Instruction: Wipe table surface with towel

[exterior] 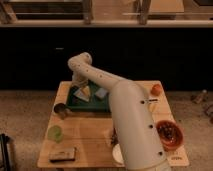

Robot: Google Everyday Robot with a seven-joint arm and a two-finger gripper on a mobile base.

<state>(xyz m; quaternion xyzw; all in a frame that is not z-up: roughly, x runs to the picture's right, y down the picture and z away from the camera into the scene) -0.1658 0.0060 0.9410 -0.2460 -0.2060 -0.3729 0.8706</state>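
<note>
The claw (80, 86) is seen at the far end of the white arm (100, 77), which is bent at an elbow above the back-left part of the bench (92, 132) and pointed downward from there. The claw is held over the left half of the green tray (75, 104), right at the towel (81, 94). Whether it is wide, narrow or closed on the cloth cannot be told, and contact with the towel cannot be confirmed. The towel, pale and roughly triangular, is laid inside the tray toward its left side. A 2nd cloth (101, 93), squarer, is laid in the same tray just to the right, beside the arm. The tray is set on the back half of the bench, left of centre. Just beside the tray's front-left corner a dark cup (61, 110) is placed. Nearer the front a green round item (55, 133) is found, and at the front-left corner a dark flat block (62, 154). On the right side an orange item (156, 89) is set at the back and a red bowl (167, 134) near the front.
</note>
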